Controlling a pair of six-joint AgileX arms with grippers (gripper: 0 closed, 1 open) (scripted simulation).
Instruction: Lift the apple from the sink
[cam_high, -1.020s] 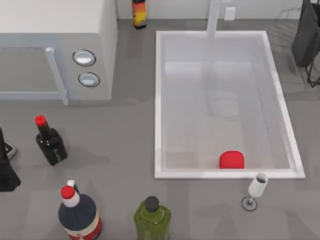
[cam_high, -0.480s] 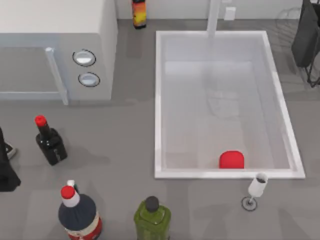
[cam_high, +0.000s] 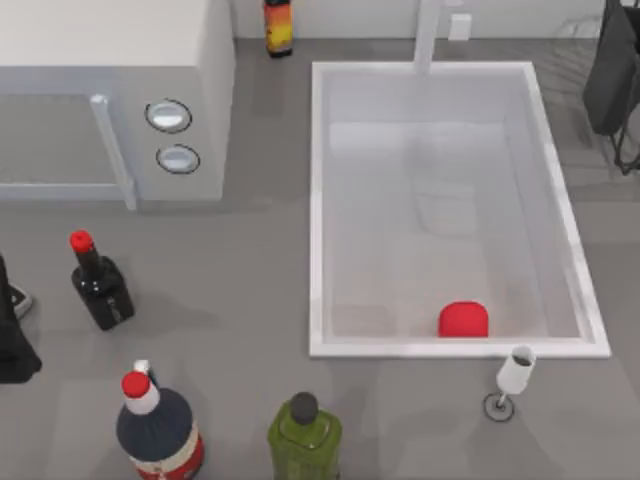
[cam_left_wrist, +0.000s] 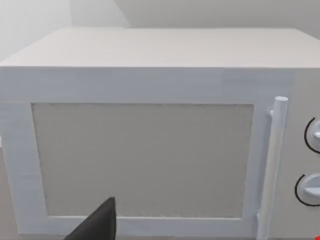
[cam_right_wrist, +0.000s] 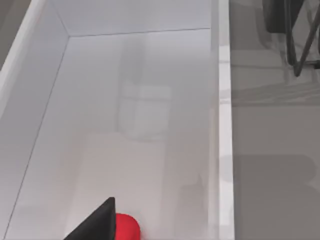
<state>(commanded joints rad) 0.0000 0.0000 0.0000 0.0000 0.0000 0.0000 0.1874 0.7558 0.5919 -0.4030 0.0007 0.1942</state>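
Apple (cam_high: 463, 320) against sink (cam_high: 316, 200) near wall, open floor beyond

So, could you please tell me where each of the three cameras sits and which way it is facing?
Top view: above the table, looking down on the sink, apple, microwave and bottles; a dark arm part at the left edge.
Left wrist view: on the left arm, facing the microwave's door; a dark fingertip shows.
Right wrist view: on the right arm, looking into the sink at the apple; a dark fingertip shows.
Shared: top and right wrist views both hold sink and apple.
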